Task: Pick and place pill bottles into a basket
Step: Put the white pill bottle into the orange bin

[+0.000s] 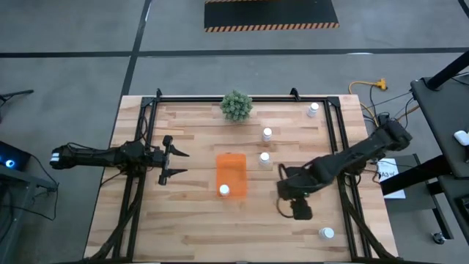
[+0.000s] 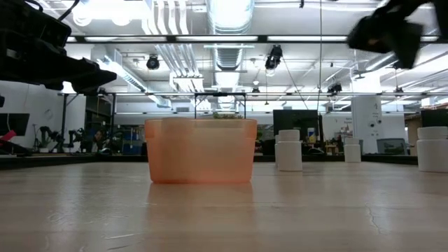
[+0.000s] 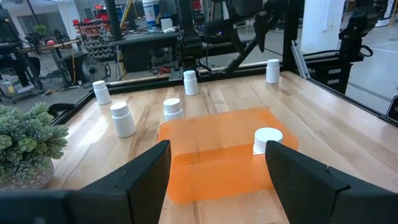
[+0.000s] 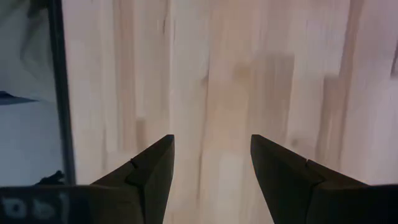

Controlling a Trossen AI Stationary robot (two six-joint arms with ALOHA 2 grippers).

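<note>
High view: my right end effector hangs released, nothing between the fingers, over bare counter; one pill bottle sits in the basket, the rest scattered outside

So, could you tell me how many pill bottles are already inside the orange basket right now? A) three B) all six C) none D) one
D: the high view shows a single white cap inside the orange basket, while the other bottles, such as the one beside it, stand on the table.
</note>
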